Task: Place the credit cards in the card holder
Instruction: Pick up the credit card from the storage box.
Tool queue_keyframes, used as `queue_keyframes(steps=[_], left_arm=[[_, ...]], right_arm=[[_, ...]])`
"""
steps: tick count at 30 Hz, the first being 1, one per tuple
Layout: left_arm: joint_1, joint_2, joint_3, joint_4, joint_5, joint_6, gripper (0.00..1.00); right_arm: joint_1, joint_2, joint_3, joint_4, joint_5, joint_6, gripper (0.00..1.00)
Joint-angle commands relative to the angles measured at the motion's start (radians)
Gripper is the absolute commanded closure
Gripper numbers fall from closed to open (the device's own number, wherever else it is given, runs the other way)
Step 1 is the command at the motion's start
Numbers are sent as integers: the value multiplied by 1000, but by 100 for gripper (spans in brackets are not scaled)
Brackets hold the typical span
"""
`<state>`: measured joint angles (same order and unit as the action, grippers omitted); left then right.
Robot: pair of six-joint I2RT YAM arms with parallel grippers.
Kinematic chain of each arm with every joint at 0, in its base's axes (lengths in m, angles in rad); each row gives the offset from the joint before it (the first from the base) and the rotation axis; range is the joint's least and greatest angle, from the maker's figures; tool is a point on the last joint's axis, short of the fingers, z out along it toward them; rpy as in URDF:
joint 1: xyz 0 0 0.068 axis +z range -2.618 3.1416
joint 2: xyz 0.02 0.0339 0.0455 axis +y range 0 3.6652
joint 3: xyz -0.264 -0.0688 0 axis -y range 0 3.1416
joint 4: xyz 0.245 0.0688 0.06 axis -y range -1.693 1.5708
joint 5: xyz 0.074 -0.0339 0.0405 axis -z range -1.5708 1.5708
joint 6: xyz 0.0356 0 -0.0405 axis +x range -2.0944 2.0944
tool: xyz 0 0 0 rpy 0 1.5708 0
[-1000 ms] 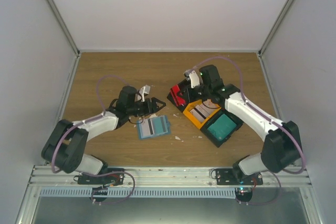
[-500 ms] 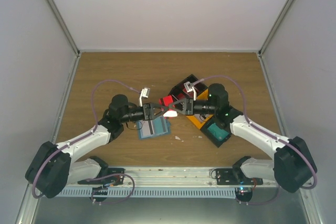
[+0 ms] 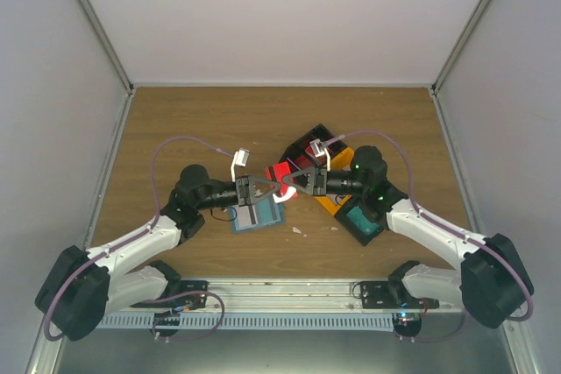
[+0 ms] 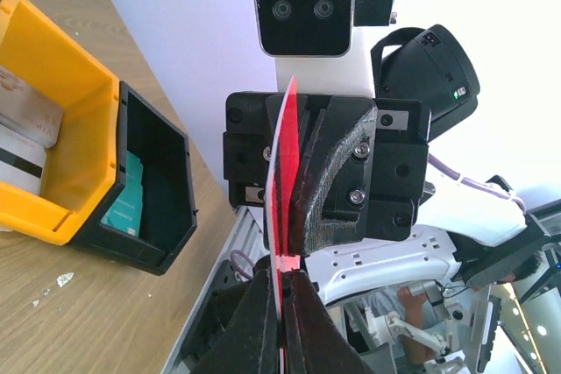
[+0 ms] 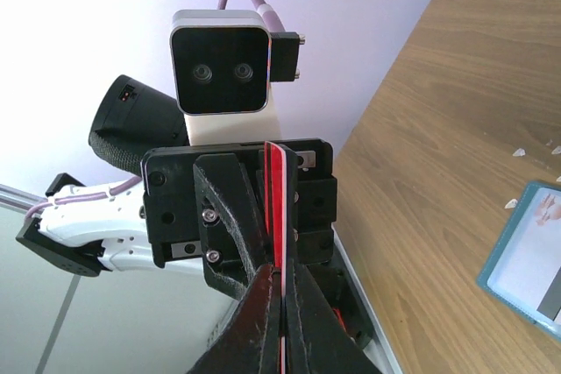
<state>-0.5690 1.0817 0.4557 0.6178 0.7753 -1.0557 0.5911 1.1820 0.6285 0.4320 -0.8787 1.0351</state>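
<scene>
Over wooden table (image 3: pixel 175 129), left claw (image 4: pixel 282 291) and right claw (image 5: pixel 282 297) clamp one red card (image 4: pixel 286 172)

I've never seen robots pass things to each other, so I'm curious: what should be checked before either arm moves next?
1. Left gripper shut on the red card: ok.
2. Right gripper shut on the same card: ok.
3. Card held clear of the table: ok.
4. Card flat between the two grips: not ok, it bows slightly.
5. Card holder lying open on the table: ok.
6. Free slot in the holder: cannot tell.
</scene>
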Motion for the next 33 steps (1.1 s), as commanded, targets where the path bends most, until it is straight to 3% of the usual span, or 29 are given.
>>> queue_keyframes(steps=[1,9,15,19,22,27,33], left_arm=[[-5,-8,2,37,-12,2,100],[-5,-10,1,26,-24,5,100],[4,-30,-2,-60,-74,36,100],[46,-44,4,-290,-177,91,100],[92,-51,-7,-466,-233,147,100],[181,-36,-41,-604,-245,252,100],[225,45,-99,-551,-195,259,100]], right_arm=[[12,2,-8,76,-32,16,98],[11,-3,-12,98,-34,16,89],[11,-31,-10,-2,38,-59,58],[12,-65,21,-248,225,-212,47],[19,-49,50,-472,411,-335,46],[102,66,109,-619,645,-444,46],[226,321,246,-698,766,-504,47]])
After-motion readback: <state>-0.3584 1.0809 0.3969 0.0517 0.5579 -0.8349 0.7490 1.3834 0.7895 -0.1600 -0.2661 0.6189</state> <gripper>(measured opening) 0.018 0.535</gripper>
